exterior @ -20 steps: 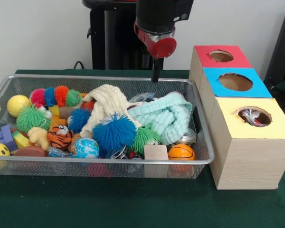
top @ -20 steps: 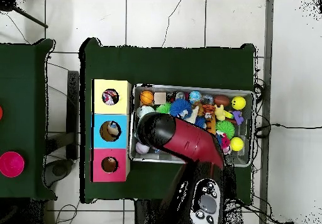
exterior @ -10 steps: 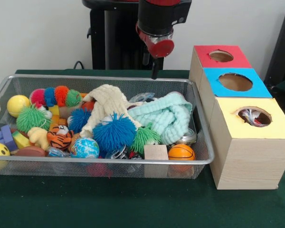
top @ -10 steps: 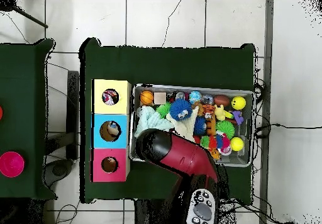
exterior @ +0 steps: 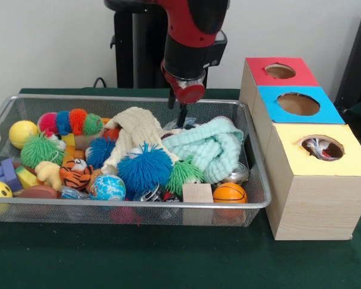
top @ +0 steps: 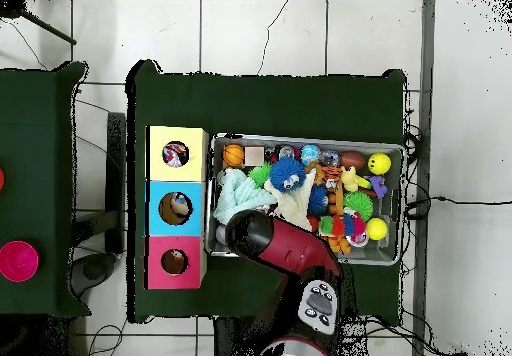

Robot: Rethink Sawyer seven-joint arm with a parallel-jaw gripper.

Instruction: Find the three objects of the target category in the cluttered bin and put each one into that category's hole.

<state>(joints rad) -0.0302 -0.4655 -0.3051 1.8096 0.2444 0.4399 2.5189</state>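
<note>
The wire bin (exterior: 132,205) is full of toys and cloths. My gripper (exterior: 180,116) hangs low over its back middle, just above where the mint towel (exterior: 207,147) meets the cream towel (exterior: 132,132); it holds nothing I can see. In front lie a blue spiky ball (exterior: 144,168), a green spiky ball (exterior: 183,174), a small basketball (exterior: 230,192), a globe ball (exterior: 107,188) and a wooden block (exterior: 197,194). In the overhead view the red arm (top: 285,247) covers the gripper and the bin's near left part.
The sorting box stands right of the bin, with a red hole (exterior: 280,71), a blue hole (exterior: 298,103) and a yellow hole (exterior: 322,147) that has something inside. A striped caterpillar (exterior: 69,122), a yellow ball (exterior: 22,132) and a tiger toy (exterior: 76,173) fill the bin's left side.
The arm has swung from above the bin's back rim down and to the left in the front view, bringing the gripper low over the towels.
</note>
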